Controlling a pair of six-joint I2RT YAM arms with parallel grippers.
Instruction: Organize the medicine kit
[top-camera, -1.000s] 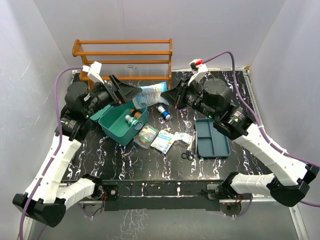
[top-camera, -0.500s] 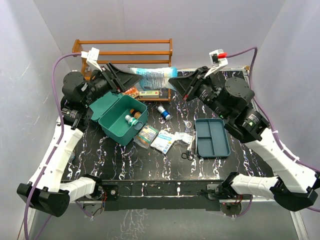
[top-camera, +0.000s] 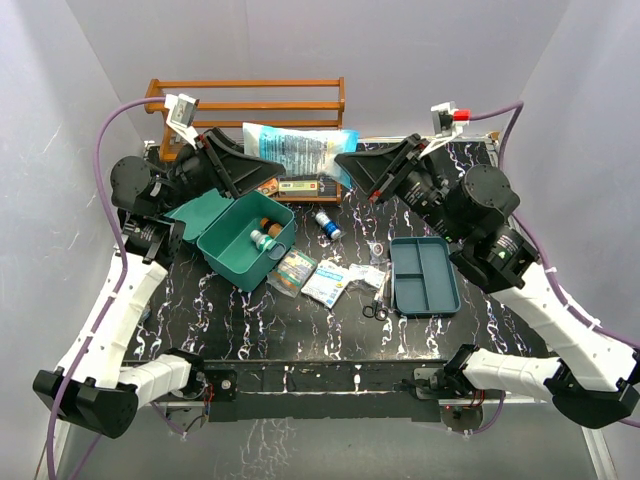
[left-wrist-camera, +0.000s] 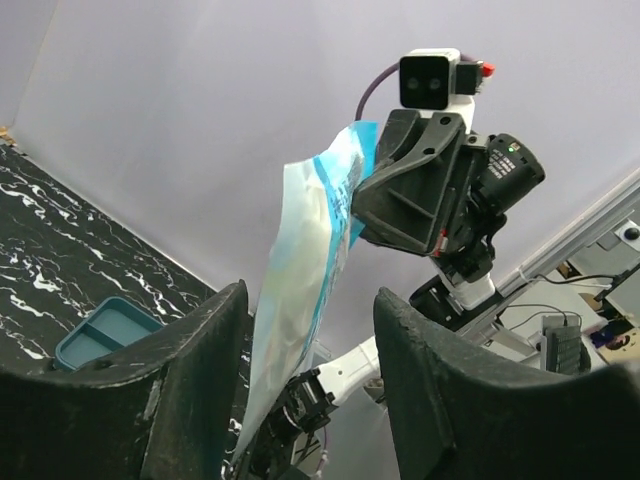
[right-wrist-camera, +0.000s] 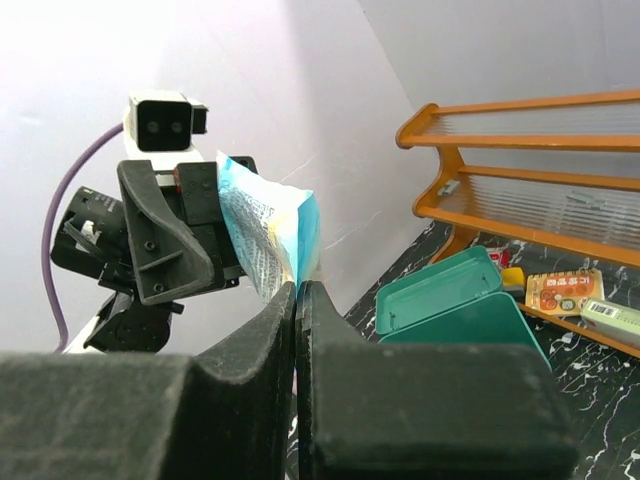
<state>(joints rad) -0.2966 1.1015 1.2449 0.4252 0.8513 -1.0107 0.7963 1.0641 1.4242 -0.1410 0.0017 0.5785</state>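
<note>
Above the black marbled tabletop (top-camera: 300, 330), in front of the orange wooden shelf rack (top-camera: 245, 105), a blue-and-silver plastic pouch (top-camera: 300, 148) hangs in the air between my two arms. The right pincer (right-wrist-camera: 297, 290) is closed tight on one end of it. The left pincer (left-wrist-camera: 310, 300) stands about half wide, a finger on each side of the pouch's other end with daylight showing on both sides, so I read it as not gripping yet.

The teal-green plastic medicine box (top-camera: 230, 265) sits open on the left of the tabletop just below the pouch, its lid (top-camera: 195, 213) thrown back and two small bottles (top-camera: 262, 235) inside. Its darker compartmented insert tray (top-camera: 420, 262) lies well apart to the right, holding nothing that I can see.

I take this step as a handover, or a two-handed stretch, of the pouch. To do it well I would hold the right arm dead steady and bring the left fingers (left-wrist-camera: 190, 390) down squarely on the flat of the pouch, not on its corner (film like this slips and crumples easily). Only when that grip looks firm would I let the right one go. Then I would lower the pouch flat beside the bottles, without knocking them.
</note>
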